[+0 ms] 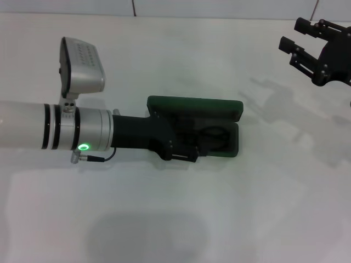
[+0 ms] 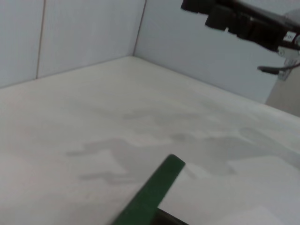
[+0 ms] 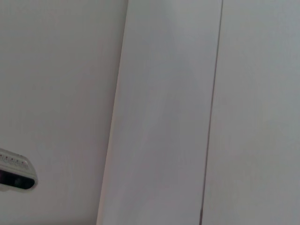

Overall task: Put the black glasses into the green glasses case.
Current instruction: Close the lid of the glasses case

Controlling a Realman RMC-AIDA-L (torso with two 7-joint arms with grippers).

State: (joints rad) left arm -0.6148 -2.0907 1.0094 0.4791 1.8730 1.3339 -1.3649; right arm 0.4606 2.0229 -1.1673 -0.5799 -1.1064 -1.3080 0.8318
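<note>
The green case [image 1: 219, 108] sits open on the matte white table [image 1: 164, 219], smooth hard shell with rounded corners, lid up along the far side. The left gripper [image 1: 189, 148] is reaching right into its dark tray, where the thin black glasses [image 1: 216, 134] lie. Its jaws are open, not gripping. The right gripper [image 1: 299, 41] hangs well off to the far right, chunky black fingers spread, holding nothing.

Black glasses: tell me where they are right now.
In the head view the black glasses lie inside the open green glasses case at table centre, with the left gripper over its left end.
</note>
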